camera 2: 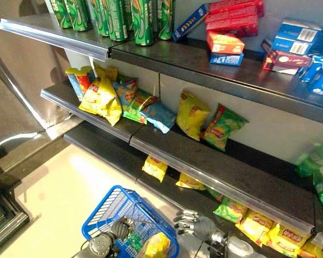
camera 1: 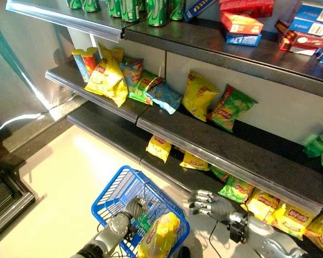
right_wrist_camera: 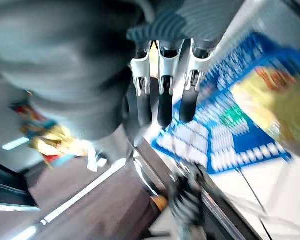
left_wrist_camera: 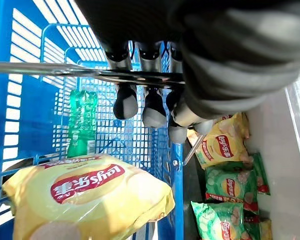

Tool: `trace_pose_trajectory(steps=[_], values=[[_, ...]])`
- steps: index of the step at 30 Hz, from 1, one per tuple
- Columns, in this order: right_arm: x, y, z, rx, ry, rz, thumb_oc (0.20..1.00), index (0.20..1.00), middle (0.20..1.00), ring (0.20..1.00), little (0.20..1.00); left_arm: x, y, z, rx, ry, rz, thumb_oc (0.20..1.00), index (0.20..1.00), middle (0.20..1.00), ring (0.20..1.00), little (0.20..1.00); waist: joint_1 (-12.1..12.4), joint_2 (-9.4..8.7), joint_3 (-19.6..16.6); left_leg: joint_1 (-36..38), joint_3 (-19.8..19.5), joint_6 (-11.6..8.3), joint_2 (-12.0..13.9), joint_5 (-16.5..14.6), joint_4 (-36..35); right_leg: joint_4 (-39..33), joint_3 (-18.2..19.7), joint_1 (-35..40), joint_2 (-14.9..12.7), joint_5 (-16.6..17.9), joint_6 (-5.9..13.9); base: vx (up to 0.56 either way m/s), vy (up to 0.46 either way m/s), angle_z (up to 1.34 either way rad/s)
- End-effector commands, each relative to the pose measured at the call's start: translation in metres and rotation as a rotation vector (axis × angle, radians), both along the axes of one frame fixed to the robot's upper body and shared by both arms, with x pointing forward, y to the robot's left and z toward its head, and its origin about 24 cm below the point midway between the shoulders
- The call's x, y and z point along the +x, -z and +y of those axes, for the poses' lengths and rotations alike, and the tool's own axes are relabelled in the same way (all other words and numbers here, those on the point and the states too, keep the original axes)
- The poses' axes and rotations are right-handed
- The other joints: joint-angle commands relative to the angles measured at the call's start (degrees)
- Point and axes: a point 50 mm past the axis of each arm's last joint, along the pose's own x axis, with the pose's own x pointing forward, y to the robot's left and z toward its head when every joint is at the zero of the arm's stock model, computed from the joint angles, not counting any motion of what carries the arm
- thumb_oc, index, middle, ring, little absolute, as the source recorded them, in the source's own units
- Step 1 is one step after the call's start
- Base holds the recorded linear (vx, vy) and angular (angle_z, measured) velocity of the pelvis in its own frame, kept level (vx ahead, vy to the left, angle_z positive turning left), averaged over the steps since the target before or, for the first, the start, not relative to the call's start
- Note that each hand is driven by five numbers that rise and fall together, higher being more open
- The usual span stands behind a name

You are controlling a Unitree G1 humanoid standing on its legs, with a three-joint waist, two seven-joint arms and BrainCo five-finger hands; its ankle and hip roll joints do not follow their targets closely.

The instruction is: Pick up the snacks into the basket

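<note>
While plenty of snacks wait on the shelves, the blue basket (camera 1: 116,194) on the floor already holds a big yellow chip bag (left_wrist_camera: 90,197) and a green bottle (left_wrist_camera: 82,122) behind it, so the job looks part done, w/ more to collect. Left hand (camera 1: 133,207) is curled round the basket's metal handle (left_wrist_camera: 50,70), carrying it. Just beside it to the right, right hand (camera 1: 210,203) hangs in front of the bottom shelf (camera 1: 172,173), fingers relaxed and straight, holding nothing. Nearest pickings: a green chip bag (camera 1: 236,189) and yellow bags (camera 1: 282,215) on that shelf, near the hand but apart from it. Next grab looks close, I'd say.
</note>
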Motion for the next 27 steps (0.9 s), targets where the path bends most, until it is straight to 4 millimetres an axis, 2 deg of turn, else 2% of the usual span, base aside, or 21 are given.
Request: trace_pose_trajectory(steps=[1,2,3,4,5,6,7,8,9,10,12,15,16,17,18,19,22,23,25,27], values=[[-0.012,0.013,-0.006,-0.090,0.013,-0.018,1.000,1.000,1.000,1.000,1.000,0.024,-0.033,-0.004,-0.106,0.014,-0.207,0.200,0.200,0.200,0.200,0.200,-0.23,-1.27,-4.71,-0.65,0.14,-1.23,-0.29,-6.50,3.03,-10.96,4.82,6.62,-4.93,2.56,9.59,0.08,-0.018,-0.17],[-0.020,0.034,-0.021,-0.209,0.042,0.029,1.000,1.000,1.000,1.000,1.000,0.010,-0.019,0.008,-0.104,-0.026,-0.150,0.200,0.200,0.200,0.200,0.200,-0.29,-1.09,-5.68,0.35,0.70,-1.30,-0.11,-6.81,3.05,-11.46,5.13,7.45,-4.87,2.60,9.66,0.06,-0.008,-0.14],[-0.020,0.034,-0.021,-0.208,0.041,0.029,1.000,1.000,1.000,1.000,1.000,0.010,-0.019,0.008,-0.103,-0.026,-0.149,0.200,0.200,0.200,0.200,0.200,-0.27,-1.11,-5.66,0.41,0.72,-1.30,-0.10,-6.82,3.03,-11.49,5.15,7.50,-4.86,2.60,9.66,0.08,-0.013,-0.20],[-0.031,0.052,-0.034,-0.426,0.000,0.045,1.000,1.000,1.000,1.000,1.000,-0.008,-0.002,0.020,-0.085,-0.061,-0.076,0.200,0.200,0.200,0.200,0.200,-0.13,-0.78,-6.65,1.41,1.03,-1.31,0.09,-7.03,2.73,-12.03,5.23,8.58,-4.72,2.42,9.64,0.05,-0.010,-0.16],[-0.031,0.052,-0.034,-0.427,-0.001,0.044,1.000,1.000,1.000,1.000,1.000,-0.009,-0.002,0.020,-0.085,-0.061,-0.076,0.200,0.200,0.200,0.200,0.200,-0.13,-0.79,-6.61,1.51,1.03,-1.31,0.11,-7.06,2.70,-12.06,5.22,8.68,-4.70,2.41,9.64,0.07,-0.018,-0.14],[-0.048,0.079,-0.051,-0.536,0.065,0.176,1.000,1.000,1.000,1.000,1.000,-0.022,0.008,0.026,-0.070,-0.076,-0.036,0.200,0.200,0.200,0.200,0.200,-0.10,-0.53,-7.48,2.18,1.16,-1.32,0.23,-7.18,2.49,-12.63,5.22,9.55,-4.66,2.42,9.69,0.03,-0.013,-0.02],[-0.056,0.089,-0.054,-0.601,0.049,0.218,1.000,1.000,1.000,1.000,1.000,-0.030,0.014,0.031,-0.068,-0.093,-0.002,0.200,0.200,0.200,0.200,0.200,0.00,-0.40,-7.83,2.51,1.23,-1.31,0.20,-7.29,2.42,-12.84,5.38,9.89,-4.49,2.38,9.68,0.03,-0.013,0.00],[-0.056,0.090,-0.054,-0.601,0.049,0.217,1.000,1.000,1.000,1.000,1.000,-0.030,0.014,0.031,-0.068,-0.093,-0.002,0.200,0.200,0.200,0.200,0.200,0.00,-0.43,-7.80,2.54,1.25,-1.31,0.21,-7.31,2.41,-12.85,5.38,9.92,-4.48,2.38,9.68,0.04,-0.005,0.00],[-0.072,0.104,-0.060,-0.708,0.010,0.290,1.000,1.000,1.000,1.000,1.000,-0.049,0.027,0.039,-0.066,-0.145,0.063,0.200,0.200,0.200,0.200,0.200,0.25,-0.13,-8.71,3.21,1.38,-1.32,0.33,-7.39,2.18,-13.38,5.41,10.64,-4.35,2.34,9.64,0.03,-0.001,-0.02],[-0.072,0.104,-0.060,-0.708,0.009,0.289,1.000,1.000,1.000,1.000,1.000,-0.049,0.027,0.039,-0.065,-0.145,0.063,0.200,0.200,0.200,0.200,0.200,0.23,-0.14,-8.69,3.26,1.38,-1.32,0.34,-7.40,2.16,-13.41,5.41,10.69,-4.35,2.34,9.64,0.04,-0.005,-0.06],[-0.098,0.122,-0.066,-0.762,0.024,0.426,1.000,1.000,1.000,1.000,1.000,-0.064,0.037,0.043,-0.073,-0.194,0.122,0.200,0.200,0.200,0.200,0.200,0.36,0.00,-9.21,3.79,1.31,-1.27,0.38,-7.48,1.99,-13.94,5.42,11.32,-4.19,2.47,9.57,0.01,-0.005,-0.08],[-0.132,0.137,-0.075,-0.813,0.089,0.622,1.000,1.000,1.000,1.000,1.000,-0.081,0.049,0.043,-0.061,-0.214,0.200,0.200,0.200,0.200,0.200,0.200,0.55,0.52,-9.83,4.47,1.35,-1.19,0.62,-7.51,1.49,-14.96,5.49,11.91,-3.99,2.79,9.44,0.00,0.003,-0.01],[-0.149,0.140,-0.082,-0.838,0.150,0.719,1.000,1.000,1.000,1.000,1.000,-0.098,0.059,0.046,-0.042,-0.234,0.274,0.200,0.200,0.200,0.200,0.200,0.56,0.83,-10.36,4.84,1.70,-1.17,0.76,-7.56,1.18,-15.98,5.68,12.39,-3.71,3.03,9.37,0.00,0.000,0.00],[-0.149,0.140,-0.082,-0.838,0.150,0.719,1.000,1.000,1.000,1.000,1.000,-0.098,0.059,0.046,-0.042,-0.234,0.274,0.200,0.200,0.200,0.200,0.200,0.60,0.84,-10.33,4.87,1.72,-1.17,0.77,-7.57,1.17,-16.00,5.70,12.42,-3.70,3.04,9.37,0.00,0.000,0.00],[-0.150,0.141,-0.082,-0.851,0.153,0.729,1.000,1.000,1.000,1.000,1.000,-0.111,0.066,0.050,-0.024,-0.273,0.335,0.200,0.200,0.200,0.200,0.200,0.58,1.03,-10.83,5.16,2.06,-1.16,0.98,-7.43,0.77,-16.82,5.95,12.69,-3.54,3.38,9.28,0.00,0.000,0.00],[-0.150,0.141,-0.082,-0.851,0.153,0.729,1.000,1.000,1.000,1.000,1.000,-0.111,0.066,0.050,-0.024,-0.273,0.335,0.200,0.200,0.200,0.200,0.200,0.58,1.04,-10.83,5.17,2.06,-1.16,0.98,-7.43,0.76,-16.82,5.95,12.70,-3.54,3.38,9.28,0.00,0.007,-0.11],[-0.151,0.143,-0.074,-0.815,0.152,0.723,1.000,1.000,1.000,1.000,1.000,-0.136,0.077,0.056,0.019,-0.330,0.443,0.200,0.200,0.200,0.200,0.200,0.32,1.07,-11.65,5.60,2.75,-1.10,1.28,-7.18,0.01,-18.12,6.70,12.97,-3.19,4.06,9.16,-0.01,-0.001,-0.19],[-0.151,0.143,-0.074,-0.815,0.152,0.723,1.000,1.000,1.000,1.000,1.000,-0.136,0.077,0.056,0.019,-0.330,0.443,0.200,0.200,0.200,0.200,0.200,0.34,1.07,-11.64,5.62,2.77,-1.10,1.28,-7.18,0.00,-18.13,6.72,12.98,-3.19,4.07,9.16,0.00,-0.001,-0.10],[-0.149,0.144,-0.070,-0.811,0.139,0.718,1.000,1.000,1.000,1.000,1.000,-0.149,0.082,0.056,0.043,-0.330,0.506,0.200,0.200,0.200,0.200,0.200,-0.02,1.18,-11.80,6.00,3.14,-1.02,1.40,-7.07,-0.38,-18.41,7.26,13.03,-2.83,4.31,8.99,0.00,-0.001,-0.03],[-0.149,0.144,-0.069,-0.806,0.139,0.715,1.000,1.000,1.000,1.000,1.000,-0.150,0.083,0.055,0.042,-0.338,0.512,0.200,0.200,0.200,0.200,0.200,-0.17,1.25,-11.91,6.11,3.27,-0.97,1.43,-7.06,-0.52,-18.54,7.49,13.02,-2.75,4.42,8.96,0.00,0.003,-0.02]])
